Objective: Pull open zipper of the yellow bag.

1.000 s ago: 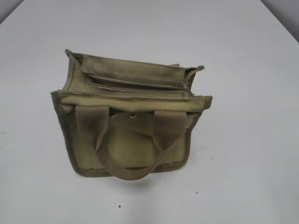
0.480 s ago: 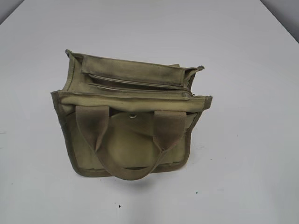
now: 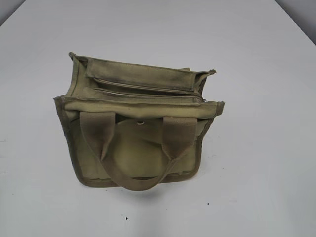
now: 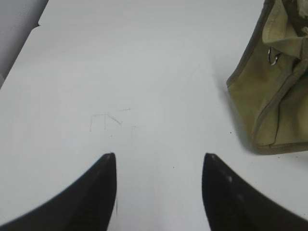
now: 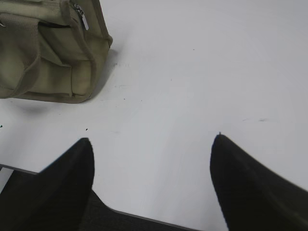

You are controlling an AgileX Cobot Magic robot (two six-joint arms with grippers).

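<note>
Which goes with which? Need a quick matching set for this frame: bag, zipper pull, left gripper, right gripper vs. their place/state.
Things:
1. yellow bag
2. zipper pull
3. left gripper
4. right gripper

States:
A. open, bag at the right edge of its view
B. standing on the white table
C. open, bag at the upper left of its view
D. silver, at the bag's top corner

Pairs: 1-B, 2-D, 3-A, 4-C

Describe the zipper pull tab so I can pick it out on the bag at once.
Start at the yellow bag standing alone on the white table. Follow the zipper across its top to the right end, above the right handle. There hangs the pull tab, small, slim, shiny silver; unlike the round metal ring between the handles, it is elongated and sits on the zipper line.
</note>
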